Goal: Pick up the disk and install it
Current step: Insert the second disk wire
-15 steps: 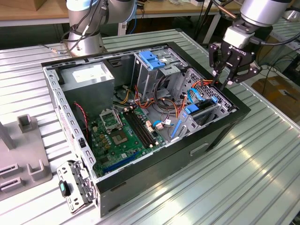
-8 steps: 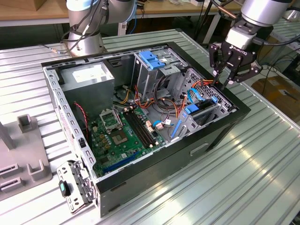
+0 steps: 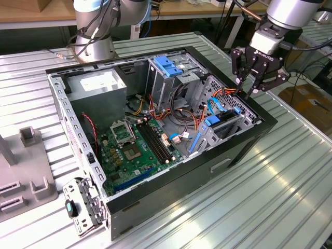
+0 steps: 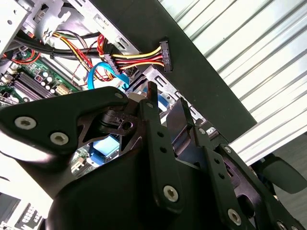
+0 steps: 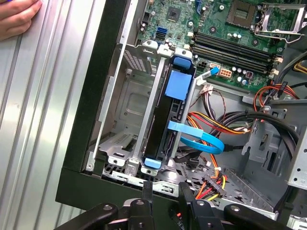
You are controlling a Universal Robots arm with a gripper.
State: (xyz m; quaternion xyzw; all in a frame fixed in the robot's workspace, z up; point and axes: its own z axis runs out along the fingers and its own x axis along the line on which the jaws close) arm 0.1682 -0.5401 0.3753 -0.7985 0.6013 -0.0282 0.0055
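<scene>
We saw the gripper (image 3: 252, 88) hanging over the corner of the open case (image 3: 244, 148) nearest the exterior view's right, its black fingers (image 3: 244, 72) drawn close together with nothing between them; in the second wrist view the gripper (image 4: 165, 103) showed the same narrow gap, and its fingertips stood clear of the metal below; in the first wrist view the gripper (image 5: 165, 188) was just above the case wall. The disk (image 5: 173, 112) sat on edge in the drive bay (image 5: 127, 115), in the slot next to the motherboard (image 5: 225, 33), with a blue rail end at each end of it and the other slot of the bay bare; in the exterior view the disk (image 3: 224, 124) lay below the gripper and apart from it. A flat blue cable (image 5: 204, 139) ran from the disk's side toward a tangle of red, yellow and black wires (image 5: 225, 120); in the second wrist view a black plug (image 4: 164, 53) on yellow and red wires hung against the case wall. A tall cage (image 3: 168, 78) with a blue latch stood mid-case, and a grey box (image 3: 98, 88) with a white sticker sat at the back. A hand (image 5: 18, 17) rested on the ribbed table (image 5: 43, 120) beside the case.
</scene>
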